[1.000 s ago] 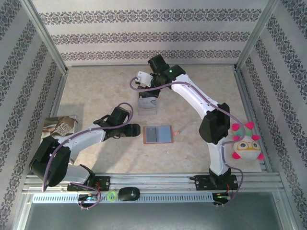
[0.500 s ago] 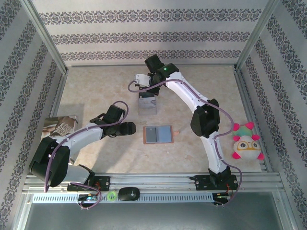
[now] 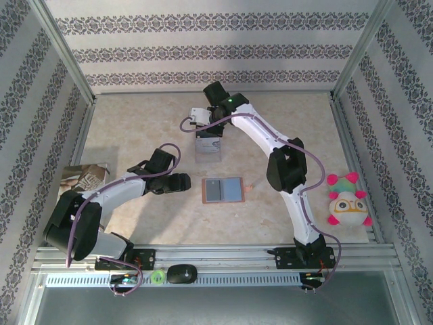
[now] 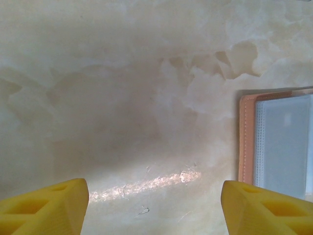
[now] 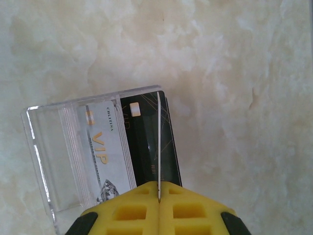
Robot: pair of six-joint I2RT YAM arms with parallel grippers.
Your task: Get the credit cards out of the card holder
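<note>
the card holder (image 3: 222, 190) lies open mid-table, its left panel still holding a grey card. farther back, the right gripper (image 5: 159, 188) pinches a card (image 5: 158, 147) edge-on over a clear case (image 5: 54, 147) with two cards (image 5: 105, 152) inside. the left gripper (image 4: 156, 210) gapes wide just left of the holder. probably nearly done.

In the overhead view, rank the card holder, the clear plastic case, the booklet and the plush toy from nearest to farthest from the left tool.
Measured from the left tool:
1. card holder, lying open just to its right.
2. clear plastic case, farther back and slightly right.
3. booklet, at the left edge.
4. plush toy, at the far right edge.
</note>
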